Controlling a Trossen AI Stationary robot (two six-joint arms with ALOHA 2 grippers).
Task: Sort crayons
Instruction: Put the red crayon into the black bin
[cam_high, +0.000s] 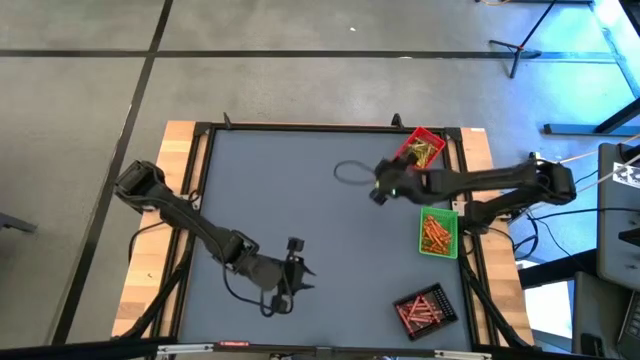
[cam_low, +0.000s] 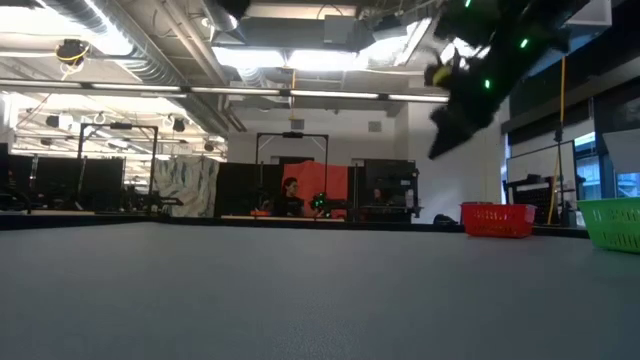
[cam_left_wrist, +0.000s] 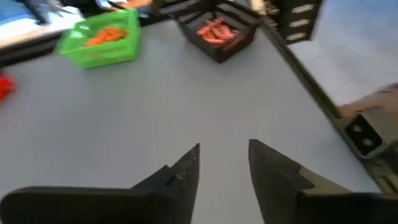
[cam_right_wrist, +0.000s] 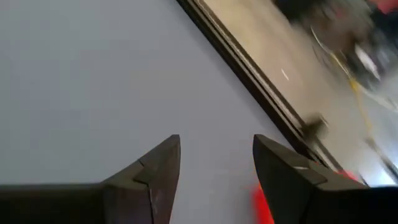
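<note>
Three trays along the right side of the table (cam_high: 300, 200): a red tray (cam_high: 423, 147) at the far corner with yellowish crayons (cam_high: 425, 152), a green tray (cam_high: 438, 232) with orange crayons (cam_high: 435, 235), and a black tray (cam_high: 425, 308) with red crayons (cam_high: 420, 310). Too many sticks to count, honestly. Two arms: the right gripper (cam_high: 380, 190) hangs just beside the red tray, jaws apart, empty. The left gripper (cam_high: 297, 268) sits near the front edge, jaws apart, holding nothing.
</note>
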